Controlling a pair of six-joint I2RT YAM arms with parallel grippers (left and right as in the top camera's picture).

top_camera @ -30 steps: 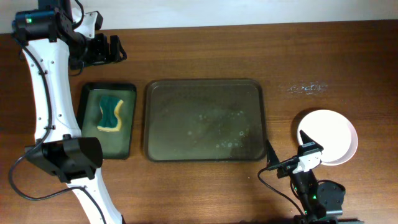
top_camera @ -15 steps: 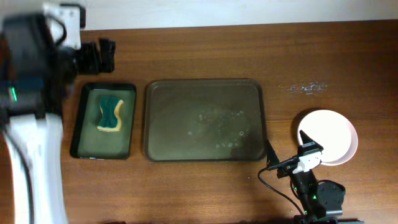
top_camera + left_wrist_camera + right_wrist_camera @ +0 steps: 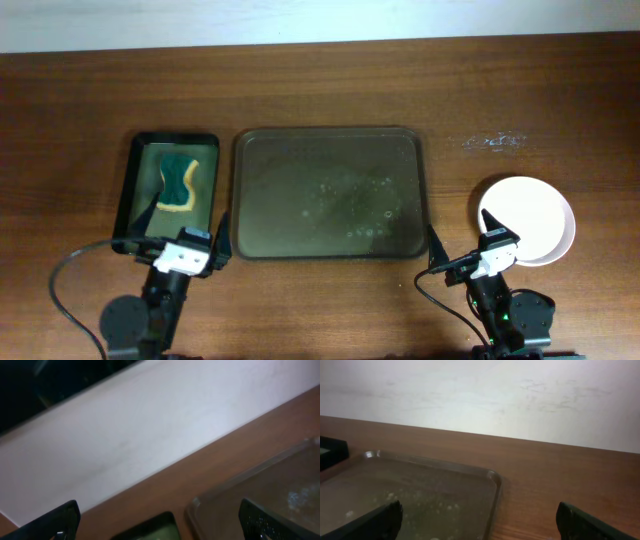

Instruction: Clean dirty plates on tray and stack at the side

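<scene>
From overhead, the tray [image 3: 330,190] is lying in the middle of the table [image 3: 330,80], and a plate is lying to its right, clear of its rim. A sponge [image 3: 178,183] is being held in a small black tray [image 3: 150,232] on the left. At the near edge, the left hand [image 3: 186,238] and the right hand [image 3: 462,240] are being held wide and empty.

In the left wrist view, widely parted fingers [image 3: 60,522] are being shown, with the tray beyond them.

In the right wrist view, fingers [image 3: 380,520] are likewise being held far apart before the tray.
</scene>
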